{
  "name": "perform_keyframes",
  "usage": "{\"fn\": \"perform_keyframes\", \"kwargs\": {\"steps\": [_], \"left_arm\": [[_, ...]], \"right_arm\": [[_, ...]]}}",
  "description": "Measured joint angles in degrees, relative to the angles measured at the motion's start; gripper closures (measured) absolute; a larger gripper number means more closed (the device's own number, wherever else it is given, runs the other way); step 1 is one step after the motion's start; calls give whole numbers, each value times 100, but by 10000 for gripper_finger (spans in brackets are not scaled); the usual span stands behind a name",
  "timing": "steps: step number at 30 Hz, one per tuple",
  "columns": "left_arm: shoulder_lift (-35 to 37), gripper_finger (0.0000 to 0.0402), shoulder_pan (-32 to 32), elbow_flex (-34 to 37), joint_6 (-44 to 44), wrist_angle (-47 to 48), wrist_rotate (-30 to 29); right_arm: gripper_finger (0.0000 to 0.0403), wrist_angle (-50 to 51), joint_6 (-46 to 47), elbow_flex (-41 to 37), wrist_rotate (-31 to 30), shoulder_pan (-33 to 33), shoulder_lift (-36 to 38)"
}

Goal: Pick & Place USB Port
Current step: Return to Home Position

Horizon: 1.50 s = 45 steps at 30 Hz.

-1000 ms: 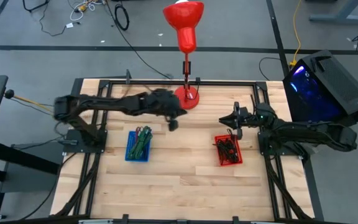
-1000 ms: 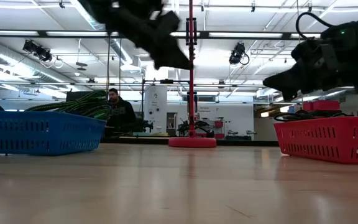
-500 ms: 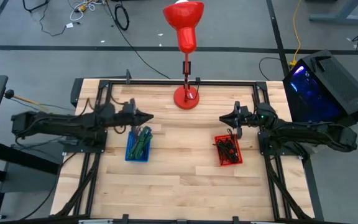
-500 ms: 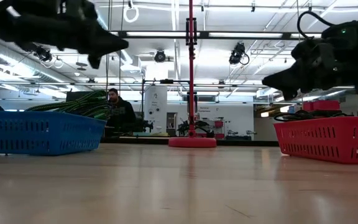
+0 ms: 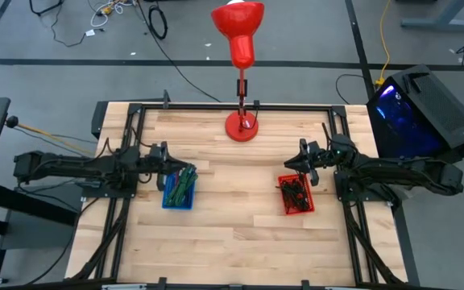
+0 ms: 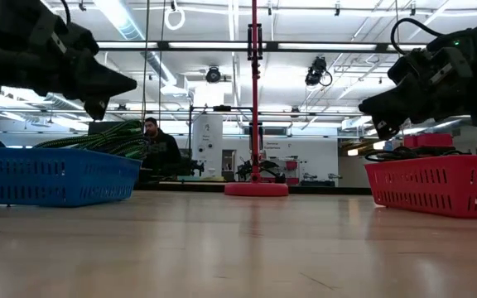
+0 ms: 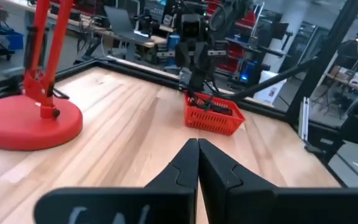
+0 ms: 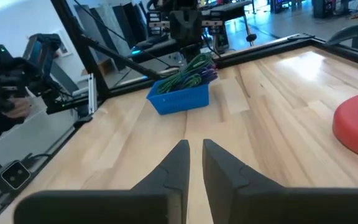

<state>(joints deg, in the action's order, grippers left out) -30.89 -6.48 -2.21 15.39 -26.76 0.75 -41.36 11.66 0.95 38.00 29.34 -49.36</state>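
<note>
A blue basket (image 5: 179,188) holding green cables (image 8: 191,70) stands on the table's left half. A red basket (image 5: 296,195) holding dark cables (image 7: 211,106) stands on the right half. My left gripper (image 5: 170,156) hangs in the air over the blue basket's far end, fingers shut on nothing (image 7: 197,143). My right gripper (image 5: 299,161) hovers over the far end of the red basket, its fingers (image 8: 194,146) all but together and holding nothing. In the low view both grippers (image 6: 114,83) (image 6: 371,106) are well above the table.
A red lamp stands with its round base (image 5: 242,126) at the middle of the table's far edge, its post (image 6: 254,91) rising high. Bare wood lies between the two baskets and toward the near edge. People (image 6: 157,147) are in the room behind the table.
My left arm has swung back from beside the lamp base toward the table's left edge, and now its gripper sits level over the blue basket. My right gripper has shifted slightly toward the red basket.
</note>
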Motion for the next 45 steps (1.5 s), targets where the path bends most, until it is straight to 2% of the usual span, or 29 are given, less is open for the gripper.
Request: {"fn": "perform_keyframes", "kwargs": {"steps": [4, 10, 16, 22, 27, 31, 39, 45], "left_arm": [[72, 388, -2, 170, 93, 94, -19], [56, 388, -2, 170, 385, 715, 99], [56, 388, -2, 170, 1236, 634, 103], [56, 388, -2, 172, 1247, 642, 103], [56, 388, -4, 172, 1247, 645, 103], [56, 388, -4, 174, 1247, 649, 103], [56, 388, -122, 174, 1246, 647, 90], [67, 388, -118, 176, 1245, 650, 86]], "right_arm": [[356, 0, -4, 0, 0, 0, 0], [356, 0, -9, 0, -1, 0, -2], [356, 0, -9, 0, -2, 0, 0], [356, 0, -11, 0, -4, 0, 0], [356, 8, -15, 0, -480, -2, 156], [356, 64, -13, 0, -1038, -2, 534], [356, 124, -13, 0, -2159, -7, 1752], [356, 125, -15, 0, -2408, -30, 2829]]}}
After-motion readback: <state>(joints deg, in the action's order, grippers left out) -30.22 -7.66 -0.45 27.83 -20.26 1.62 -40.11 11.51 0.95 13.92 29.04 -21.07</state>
